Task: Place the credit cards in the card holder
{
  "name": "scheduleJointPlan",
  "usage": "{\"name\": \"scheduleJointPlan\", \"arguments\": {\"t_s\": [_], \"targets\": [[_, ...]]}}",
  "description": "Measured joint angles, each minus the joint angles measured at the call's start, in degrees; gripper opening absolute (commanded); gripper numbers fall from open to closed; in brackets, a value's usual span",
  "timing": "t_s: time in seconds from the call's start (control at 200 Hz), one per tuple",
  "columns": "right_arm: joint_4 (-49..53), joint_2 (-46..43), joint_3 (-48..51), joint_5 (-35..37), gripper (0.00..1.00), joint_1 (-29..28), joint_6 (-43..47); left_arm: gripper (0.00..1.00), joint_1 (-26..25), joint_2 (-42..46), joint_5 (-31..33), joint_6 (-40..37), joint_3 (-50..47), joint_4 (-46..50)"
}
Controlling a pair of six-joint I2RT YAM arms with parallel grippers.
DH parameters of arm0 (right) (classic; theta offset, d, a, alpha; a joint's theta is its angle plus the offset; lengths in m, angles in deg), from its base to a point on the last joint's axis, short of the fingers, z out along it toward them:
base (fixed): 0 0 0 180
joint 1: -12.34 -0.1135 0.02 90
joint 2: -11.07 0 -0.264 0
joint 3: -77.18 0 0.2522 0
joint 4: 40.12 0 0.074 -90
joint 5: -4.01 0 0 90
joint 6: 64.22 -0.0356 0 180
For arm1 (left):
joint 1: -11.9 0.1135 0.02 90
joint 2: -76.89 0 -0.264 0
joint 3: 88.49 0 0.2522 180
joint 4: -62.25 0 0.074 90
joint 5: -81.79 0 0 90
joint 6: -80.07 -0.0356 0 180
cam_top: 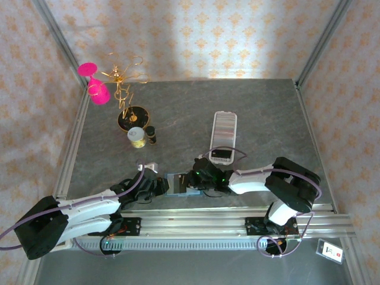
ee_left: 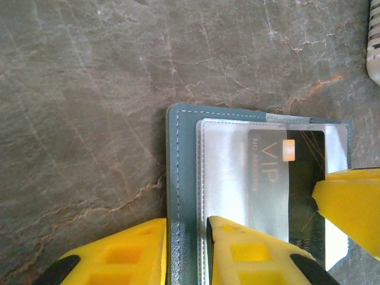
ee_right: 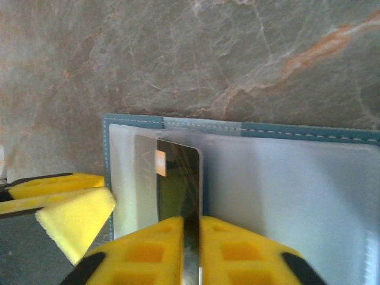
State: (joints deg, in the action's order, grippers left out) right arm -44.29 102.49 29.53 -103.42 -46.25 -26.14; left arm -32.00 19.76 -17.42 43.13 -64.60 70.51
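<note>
We see the card holder [ee_left: 181, 178] lying open at the lower centre of the top view, with one side of a dark credit card [ee_left: 285, 184] tucked under its clear sleeve. The right gripper [ee_right: 191, 237] pinches that card by its edge. The left gripper [ee_left: 187, 243] is narrow, clamped on the holder's teal border. Higher up the table [cam_top: 267, 107], the other credit cards [cam_top: 224, 133] sit at the near end of a white tray [cam_top: 225, 113].

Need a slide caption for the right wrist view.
Right gripper shut on a dark credit card, the card's far end at the clear sleeve of the open teal card holder.
</note>
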Motion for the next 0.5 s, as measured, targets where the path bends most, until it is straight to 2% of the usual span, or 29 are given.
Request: {"name": "scheduleJointPlan", "arguments": {"t_s": [0.09, 0.31, 0.501], "targets": [[0.15, 0.66, -0.55, -0.15, 0.03, -0.17, 0.17, 0.22, 0.00, -0.02, 0.00, 0.02, 0.00, 0.00], [1.31, 3.13, -4.52, -0.13, 0.02, -1.57, 0.76, 0.21, 0.00, -0.31, 0.00, 0.00, 0.00, -0.22], [2.40, 4.46, -5.68, -0.13, 0.08, -1.66, 1.01, 0.21, 0.00, -0.42, 0.00, 0.02, 0.00, -0.37]]}}
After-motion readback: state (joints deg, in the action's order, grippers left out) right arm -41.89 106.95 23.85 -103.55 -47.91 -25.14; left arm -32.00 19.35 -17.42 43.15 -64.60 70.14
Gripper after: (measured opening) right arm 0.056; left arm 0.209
